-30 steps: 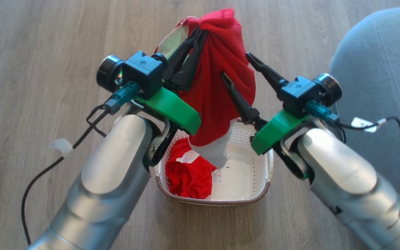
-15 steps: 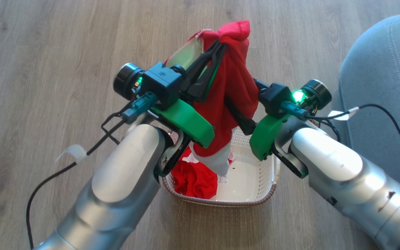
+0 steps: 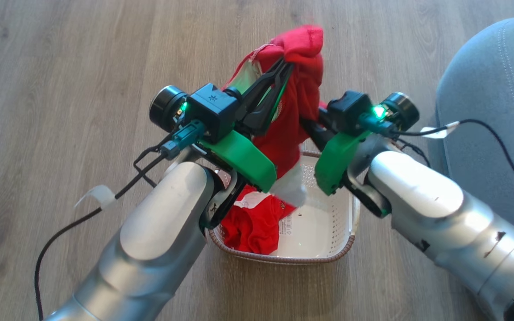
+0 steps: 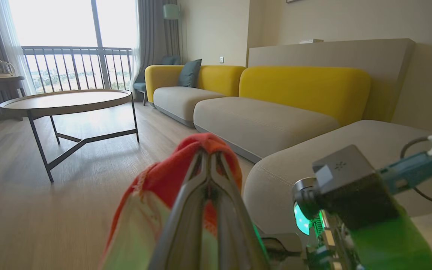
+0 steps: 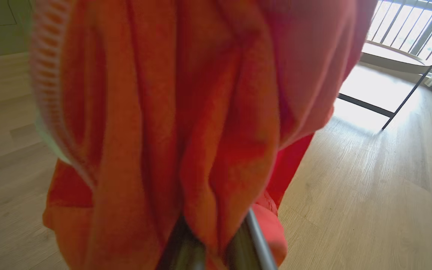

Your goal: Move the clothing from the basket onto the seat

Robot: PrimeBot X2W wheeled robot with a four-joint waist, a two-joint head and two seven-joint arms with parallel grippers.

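Nearest: sitting on the floor [image 3: 60, 67], basket [image 3: 283, 257], holding the remaining red clothing [image 3: 250, 225] bunched at its left end.
Above: hanging over the basket, red garment [image 3: 297, 111], white hem trailing lowest.
Pinching its top fold: left gripper [image 3: 283, 69], fingers pressed together on the cloth.
Just changing: right gripper [image 5: 219, 240], gaping a second ago, now clamping onto the garment's middle.
Likely meaning: taking over from the left gripper before carrying across.
Farthest, at right: waiting well apart from the garment, grey seat [image 3: 493, 111].
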